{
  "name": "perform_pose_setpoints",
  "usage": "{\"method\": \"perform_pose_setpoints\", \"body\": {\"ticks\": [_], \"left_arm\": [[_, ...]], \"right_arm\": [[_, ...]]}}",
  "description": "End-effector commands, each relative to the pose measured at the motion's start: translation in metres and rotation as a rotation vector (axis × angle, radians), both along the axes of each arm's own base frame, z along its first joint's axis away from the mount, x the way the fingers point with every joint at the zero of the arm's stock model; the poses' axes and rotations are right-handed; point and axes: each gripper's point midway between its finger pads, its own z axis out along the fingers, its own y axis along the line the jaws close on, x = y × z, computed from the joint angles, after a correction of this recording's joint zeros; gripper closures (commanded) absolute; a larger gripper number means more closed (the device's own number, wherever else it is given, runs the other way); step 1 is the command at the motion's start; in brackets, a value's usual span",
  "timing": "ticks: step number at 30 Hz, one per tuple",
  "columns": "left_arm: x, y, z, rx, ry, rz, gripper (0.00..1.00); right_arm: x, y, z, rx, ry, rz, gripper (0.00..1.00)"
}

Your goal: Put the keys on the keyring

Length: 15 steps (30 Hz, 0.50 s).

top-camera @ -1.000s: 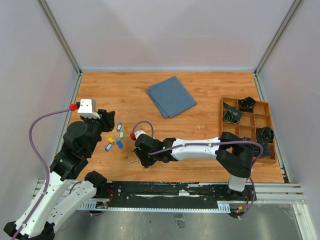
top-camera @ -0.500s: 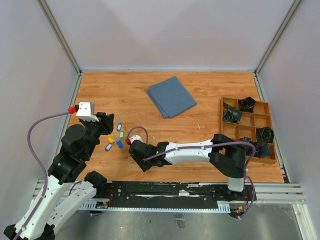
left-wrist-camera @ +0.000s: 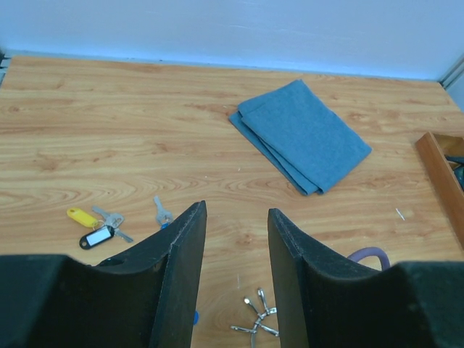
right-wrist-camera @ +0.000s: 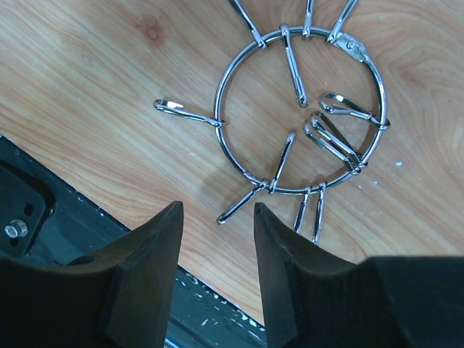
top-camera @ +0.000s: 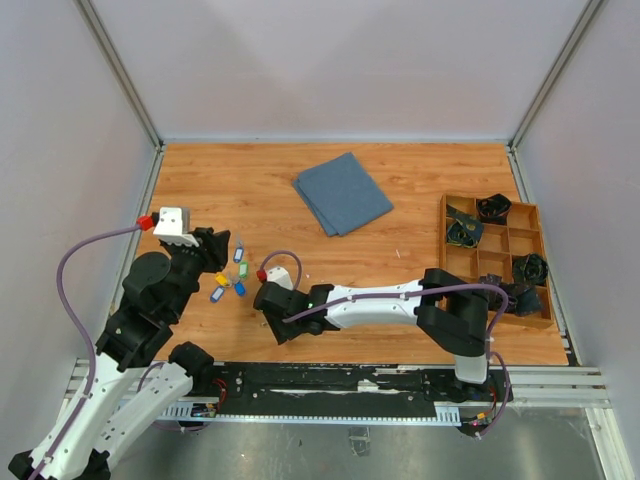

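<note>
Keyring [right-wrist-camera: 296, 76], a silver wire loop hung with small spring clips, lies flat on the wooden bench [right-wrist-camera: 87, 87] in the upper right of the right wrist view, just inside the bench's near edge. The right hand [right-wrist-camera: 216, 217] hangs directly above it, fingers parted and empty, the loop just beyond the fingertips. It looks lined up to come down and pinch the wire.

In the overhead view the keys [top-camera: 228, 278], with yellow, green and blue tags, are scattered at centre left, just up and left of the right hand and apart from the ring. None is threaded on. The left hand [top-camera: 222, 240] is poised beside them, also parted and holding nothing, probably placed to pick one up once the ring is held steady. Its own view shows a yellow tag [left-wrist-camera: 81, 216] and a dark tag [left-wrist-camera: 98, 238] at lower left.

A folded blue cloth [top-camera: 343, 192] at upper centre and a compartment tray [top-camera: 462, 197] at right sit well apart, unused.
</note>
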Motion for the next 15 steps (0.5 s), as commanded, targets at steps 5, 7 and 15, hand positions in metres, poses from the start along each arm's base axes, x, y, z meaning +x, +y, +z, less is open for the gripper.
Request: {"method": "perform_pose_setpoints", "body": {"ticks": [5, 7, 15], "left_arm": [[-0.001, 0.000, 0.004, 0.003, -0.031, -0.012, 0.55], [-0.001, 0.001, 0.005, 0.009, -0.034, -0.009, 0.55], [0.000, 0.001, 0.006, 0.014, -0.044, -0.007, 0.55]], "right_arm": [[-0.004, -0.001, -0.017, -0.060, 0.063, -0.119, 0.58], [-0.003, -0.003, -0.019, -0.072, 0.069, -0.131, 0.59], [-0.001, -0.016, -0.024, -0.099, 0.089, -0.161, 0.73]]}}
